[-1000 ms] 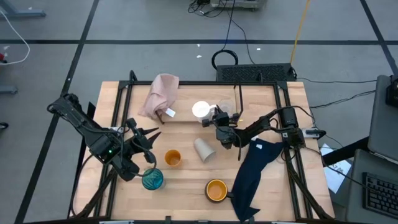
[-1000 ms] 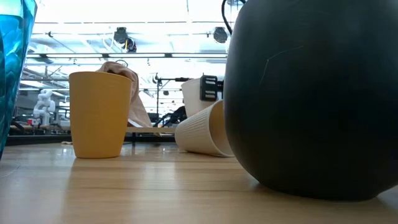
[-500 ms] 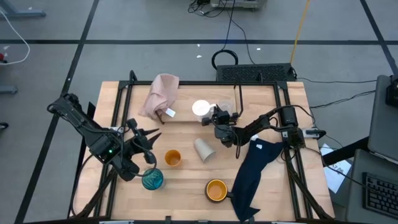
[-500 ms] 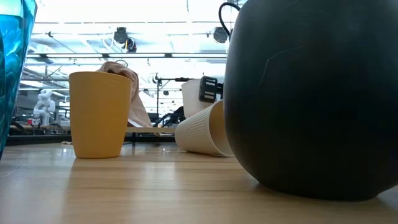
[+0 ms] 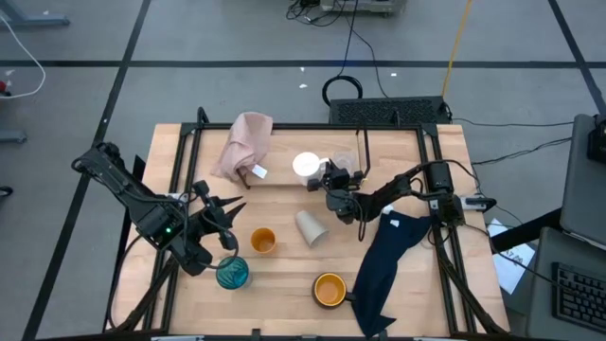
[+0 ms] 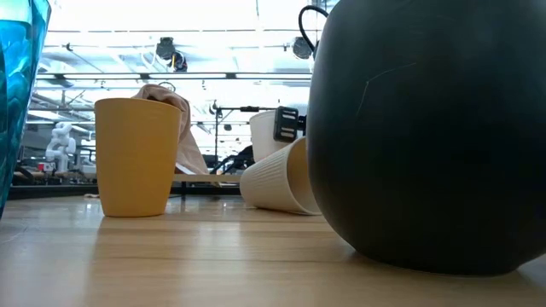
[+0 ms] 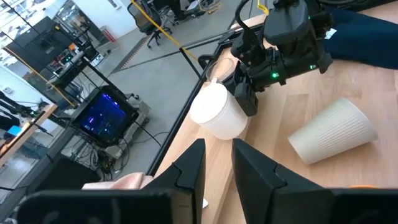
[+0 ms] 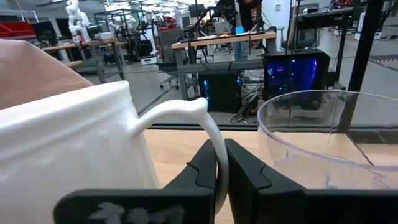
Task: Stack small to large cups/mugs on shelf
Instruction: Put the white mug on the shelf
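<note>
The right gripper (image 8: 221, 163) pinches the white mug (image 5: 306, 167) by its handle, likely for lifting; the left gripper (image 7: 216, 163), parted, waits.

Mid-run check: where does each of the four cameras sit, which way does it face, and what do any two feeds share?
High: above the table, looking straight down; both arms show, right gripper at the white mug.
Low: at tabletop height, level across; small orange cup and beige cup show, little of the robot.
Left wrist: looks past the left gripper toward the right arm.
Right wrist: the right gripper's fingers pinch the mug's handle.
Shared: left wrist and high both show the white mug and the tipped beige cup.
</note>
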`<state>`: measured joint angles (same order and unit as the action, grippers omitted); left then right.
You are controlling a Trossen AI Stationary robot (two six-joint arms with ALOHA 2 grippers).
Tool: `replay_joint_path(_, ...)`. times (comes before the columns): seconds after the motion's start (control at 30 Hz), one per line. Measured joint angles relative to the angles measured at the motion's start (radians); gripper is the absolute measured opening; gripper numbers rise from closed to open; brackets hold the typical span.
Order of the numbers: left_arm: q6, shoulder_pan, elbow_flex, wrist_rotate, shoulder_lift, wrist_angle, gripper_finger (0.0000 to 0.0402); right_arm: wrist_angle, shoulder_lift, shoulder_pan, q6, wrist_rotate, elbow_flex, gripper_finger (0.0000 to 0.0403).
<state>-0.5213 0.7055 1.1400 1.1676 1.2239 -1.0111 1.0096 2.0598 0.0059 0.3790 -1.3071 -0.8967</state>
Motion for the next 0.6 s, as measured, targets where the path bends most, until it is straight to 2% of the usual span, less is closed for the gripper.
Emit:
replay_joint_path(0.23,0.012,0.0,0.0,-0.018,0.0,0.024,0.0081,0.0,0.0,0.0,0.002,0.0,0.0,0.0027)
replay_joint_path(0.5,0.015,0.0,0.0,-0.042,0.0,0.028,0.0081,-0.003,0.0,0.0,0.001,0.003,0.0,0.0028)
replay_joint_path(0.6,0.016,0.0,0.0,-0.042,0.0,0.029,0.0081,-0.006,0.0,-0.003,0.002,0.043,0.0,0.0032)
